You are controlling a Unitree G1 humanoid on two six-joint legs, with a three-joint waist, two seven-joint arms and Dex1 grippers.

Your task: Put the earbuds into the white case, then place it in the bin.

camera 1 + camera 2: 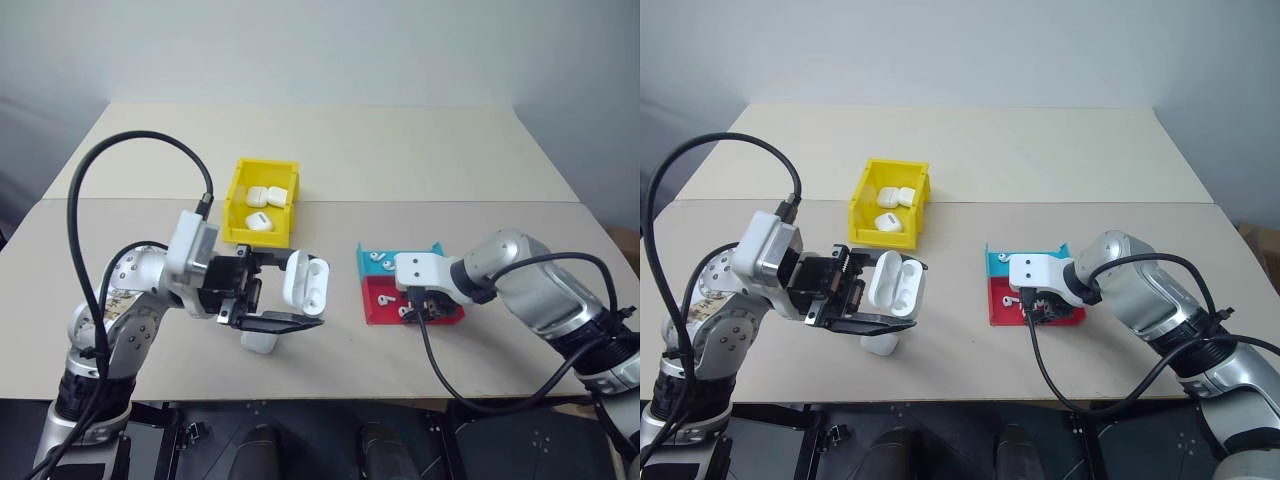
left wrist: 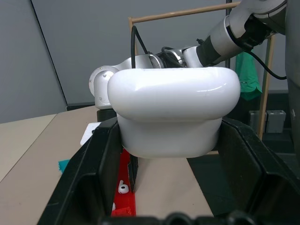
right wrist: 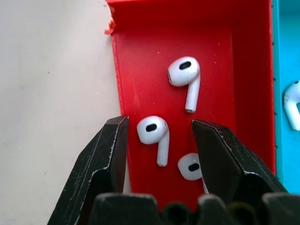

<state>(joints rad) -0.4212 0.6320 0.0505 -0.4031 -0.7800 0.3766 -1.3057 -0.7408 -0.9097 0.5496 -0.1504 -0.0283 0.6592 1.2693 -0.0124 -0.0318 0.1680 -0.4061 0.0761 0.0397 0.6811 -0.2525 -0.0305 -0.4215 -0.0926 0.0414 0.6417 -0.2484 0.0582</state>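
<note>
Presently, left arm: bent across the front of the tabletop, forearm level, left gripper pointing sideways toward the right arm.
Left fingers: clamped on the white case, which is held above the tabletop with its lid flipped open; in the left wrist view the case sits between the two black fingers.
Right arm: reaching in from the right edge, wrist angled steeply down, right gripper over the red half of the tray.
Right fingers: parted at a middling width, straddling one earbud without visibly touching it.
Earbuds: three in the red compartment, seen in the right wrist view, a second one farther from the fingers, a third partly behind one finger; another in the blue compartment.
Bin: yellow, behind the left gripper, holding several closed white cases.
Other: one more white case lying on the tabletop below the left gripper; black cables loop over both arms.
</note>
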